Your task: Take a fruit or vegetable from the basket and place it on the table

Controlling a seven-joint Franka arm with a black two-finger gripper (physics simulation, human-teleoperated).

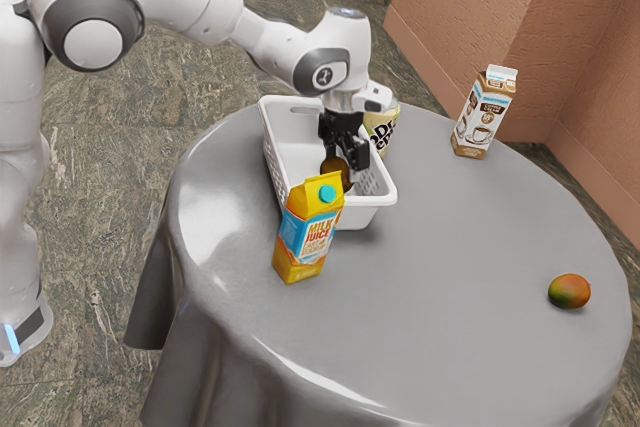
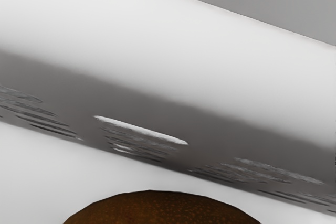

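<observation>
My black gripper [image 1: 343, 150] points down into the white basket [image 1: 292, 147], near the basket's end toward the exterior view's right. A brown, rounded fruit or vegetable [image 1: 335, 166] is right at the gripper's lower end, partly covered by it. The milk juice carton in front hides some of that area, and whether the gripper grips the fruit cannot be made out. In the wrist view the brown fruit [image 2: 161, 209] bulges up at the lower edge, near the slotted basket wall [image 2: 157, 93].
A yellow milk juice carton [image 1: 308, 232] stands close in front of the basket. Just behind the gripper is a pale can [image 1: 381, 131]. A brown and white carton [image 1: 484, 113] stands farther back, and a red-green mango [image 1: 569, 291] lies at the grey table's [image 1: 450, 277] right side.
</observation>
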